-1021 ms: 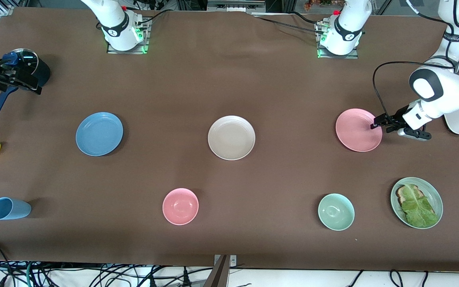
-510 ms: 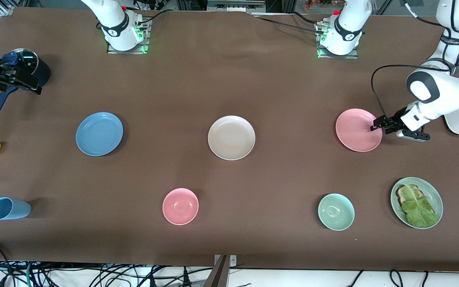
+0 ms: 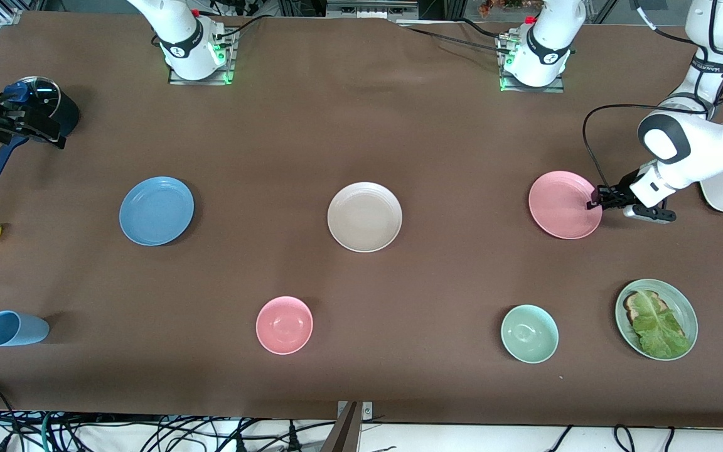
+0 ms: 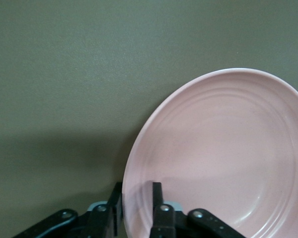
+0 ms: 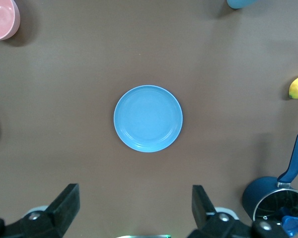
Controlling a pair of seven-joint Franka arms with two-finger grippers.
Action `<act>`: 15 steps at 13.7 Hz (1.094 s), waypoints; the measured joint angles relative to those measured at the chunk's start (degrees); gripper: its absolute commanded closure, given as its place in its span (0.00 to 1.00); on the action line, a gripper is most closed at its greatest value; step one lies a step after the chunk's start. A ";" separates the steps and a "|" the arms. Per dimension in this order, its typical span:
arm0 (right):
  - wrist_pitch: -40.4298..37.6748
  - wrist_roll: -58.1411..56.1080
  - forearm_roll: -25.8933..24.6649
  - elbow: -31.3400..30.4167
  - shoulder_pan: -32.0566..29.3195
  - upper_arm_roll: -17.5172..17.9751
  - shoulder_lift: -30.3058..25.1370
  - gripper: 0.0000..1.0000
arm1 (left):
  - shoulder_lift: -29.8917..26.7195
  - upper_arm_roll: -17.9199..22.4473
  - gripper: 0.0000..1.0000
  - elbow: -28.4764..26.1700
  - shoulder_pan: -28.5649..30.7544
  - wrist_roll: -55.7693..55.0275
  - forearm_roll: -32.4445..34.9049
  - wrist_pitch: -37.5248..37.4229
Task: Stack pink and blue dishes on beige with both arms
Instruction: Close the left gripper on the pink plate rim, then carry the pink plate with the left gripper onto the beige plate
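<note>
Left gripper (image 3: 595,202) is sitting low at the rim of the pink plate (image 3: 563,204), at the left arm's end of the table, its fingers closing around the edge. From the front camera I am seeing the beige plate (image 3: 364,216) lying mid-table and the blue plate (image 3: 156,210) toward the right arm's end, all three well apart. Right gripper (image 3: 7,122) is hanging high over the table.

Looking through the left wrist camera, the two black fingers (image 4: 156,198) are closing with the pink plate's (image 4: 223,158) rim between them.

Through the right wrist camera, the right gripper (image 5: 134,208) is standing wide and holding nothing, with the blue plate (image 5: 148,118) flat on the table below.
</note>
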 measured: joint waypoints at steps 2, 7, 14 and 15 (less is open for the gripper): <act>-0.04 0.00 0.00 0.00 0.00 0.00 0.00 0.00 | -0.02 0.00 1.00 0.04 0.00 0.00 0.00 0.02; -0.06 0.00 0.00 0.00 0.00 0.00 0.00 0.00 | -0.64 -0.03 1.00 0.07 0.11 0.00 -0.43 -0.29; -0.11 0.00 0.00 0.00 0.00 0.00 0.00 0.00 | -1.13 -1.02 1.00 0.14 0.71 0.27 -5.90 -2.10; -0.12 0.00 0.00 0.00 0.00 0.00 0.00 0.00 | -1.48 -1.74 1.00 0.21 0.70 0.09 -6.06 -2.11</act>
